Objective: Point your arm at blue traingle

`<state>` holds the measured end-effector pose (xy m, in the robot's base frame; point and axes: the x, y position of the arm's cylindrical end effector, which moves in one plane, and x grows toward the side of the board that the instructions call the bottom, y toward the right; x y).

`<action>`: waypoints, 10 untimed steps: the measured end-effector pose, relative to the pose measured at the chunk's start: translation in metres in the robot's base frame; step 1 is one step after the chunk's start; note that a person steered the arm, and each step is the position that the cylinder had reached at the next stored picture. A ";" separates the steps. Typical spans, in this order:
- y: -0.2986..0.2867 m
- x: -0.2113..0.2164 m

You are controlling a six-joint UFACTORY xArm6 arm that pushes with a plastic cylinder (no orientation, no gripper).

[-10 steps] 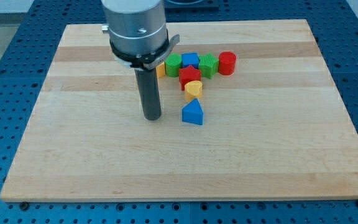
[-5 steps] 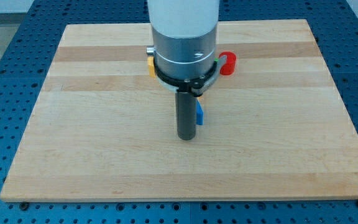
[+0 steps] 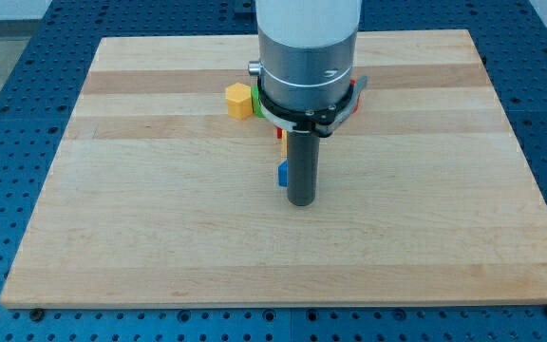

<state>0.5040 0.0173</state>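
Note:
My tip (image 3: pixel 300 201) rests on the board near its middle, directly in front of the blue triangle (image 3: pixel 281 175). Only a thin sliver of that block shows, at the left side of the rod. I cannot tell whether the tip touches it. The arm's grey body hides most of the block cluster behind it. A yellow block (image 3: pixel 238 99) stands to the left of the arm. A sliver of a green block (image 3: pixel 255 103) shows beside it. A bit of a red block (image 3: pixel 279 134) peeks out under the arm's collar.
The wooden board (image 3: pixel 141 218) lies on a blue perforated table (image 3: pixel 8 114). The rest of the cluster near the view's top is hidden by the arm.
My tip has moved steadily to the view's right and slightly down, from left of the blue triangle to in front of it. The arm now covers the cluster and uncovers the yellow block.

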 end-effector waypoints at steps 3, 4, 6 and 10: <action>0.002 -0.001; 0.003 -0.003; 0.011 -0.006; 0.048 -0.008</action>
